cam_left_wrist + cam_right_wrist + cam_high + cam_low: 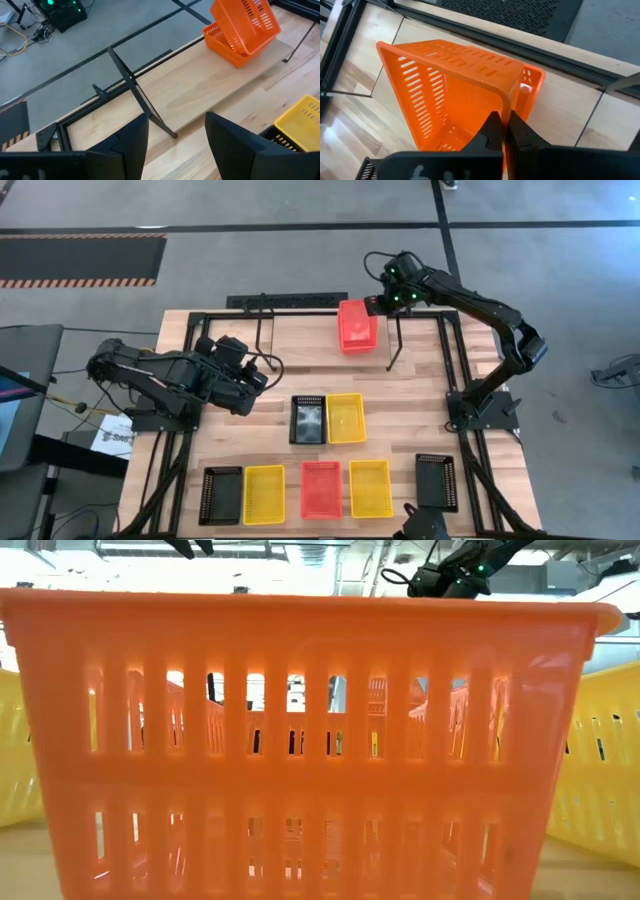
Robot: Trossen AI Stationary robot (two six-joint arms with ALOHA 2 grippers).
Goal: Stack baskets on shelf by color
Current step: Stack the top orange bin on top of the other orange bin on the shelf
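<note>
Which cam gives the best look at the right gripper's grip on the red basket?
Right wrist view: the right gripper is shut on the wall of the tilted red basket, above a second red one. High view shows both small at the table's far edge. Left wrist view shows the baskets only. Low view catches just the arm.

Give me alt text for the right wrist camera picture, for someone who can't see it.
The right gripper is shut on the rim of a tilted red basket, which sits partly inside a second red basket on the wooden shelf. Thin black shelf rods and grey floor show around them.
</note>
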